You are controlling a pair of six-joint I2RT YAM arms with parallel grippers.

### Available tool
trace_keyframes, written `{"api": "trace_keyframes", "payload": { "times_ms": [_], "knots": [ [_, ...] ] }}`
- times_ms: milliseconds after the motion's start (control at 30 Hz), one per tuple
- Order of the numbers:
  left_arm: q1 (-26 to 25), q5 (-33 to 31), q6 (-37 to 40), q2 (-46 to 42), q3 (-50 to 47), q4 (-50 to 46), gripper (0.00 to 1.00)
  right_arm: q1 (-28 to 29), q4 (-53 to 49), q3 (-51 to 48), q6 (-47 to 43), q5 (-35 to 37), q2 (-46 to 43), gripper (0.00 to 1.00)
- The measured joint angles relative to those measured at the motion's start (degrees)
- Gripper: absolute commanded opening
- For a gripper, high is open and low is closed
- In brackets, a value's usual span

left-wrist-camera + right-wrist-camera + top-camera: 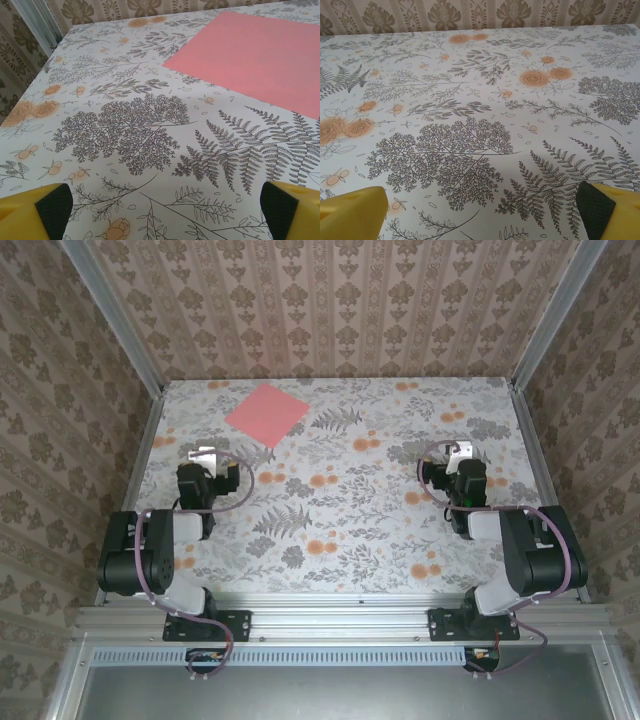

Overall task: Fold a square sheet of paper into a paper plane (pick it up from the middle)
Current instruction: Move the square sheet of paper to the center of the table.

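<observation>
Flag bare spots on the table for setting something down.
Widest bare stretch: the middle of the table, between the left gripper and the right gripper. Also free: the far right corner. The far left is taken by the square sheet of paper, just beyond the left gripper. Near corners are crowded by the arms.

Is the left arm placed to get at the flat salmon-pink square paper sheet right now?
Probably yes: the salmon-pink square paper sheet lies flat just ahead and to the right of the open left gripper, with bare floral tablecloth between them and nothing standing in the way.
</observation>
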Motion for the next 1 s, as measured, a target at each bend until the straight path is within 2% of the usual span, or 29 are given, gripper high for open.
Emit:
{"api": "trace_keyframes", "payload": {
  "times_ms": [667, 733, 833, 933, 1000],
  "knots": [
    [0.4, 1.2, 0.0, -0.7, -0.7, 0.2, 1.00, 0.0, -0.4, 0.0, 0.0, 0.0, -0.4, 1.00],
    [-0.5, 0.2, 0.0, -3.9, -1.2, -2.9, 1.00, 0.0, -3.0, 0.0, -0.3, -0.1, -2.7, 1.00],
    [-1.8, -1.3, -0.9, -13.2, -0.5, -10.7, 1.00, 0.1, -9.6, 0.5, -0.6, -0.6, -10.1, 1.00],
    [-2.6, -2.2, -4.1, -21.9, 3.1, -19.1, 1.00, 0.3, -15.8, 2.5, 0.4, -2.8, -18.2, 1.00],
    [-2.9, -1.9, -7.0, -24.7, 6.8, -24.5, 1.00, 0.6, -20.5, 5.1, 1.1, -5.3, -21.6, 1.00]
  ]
}}
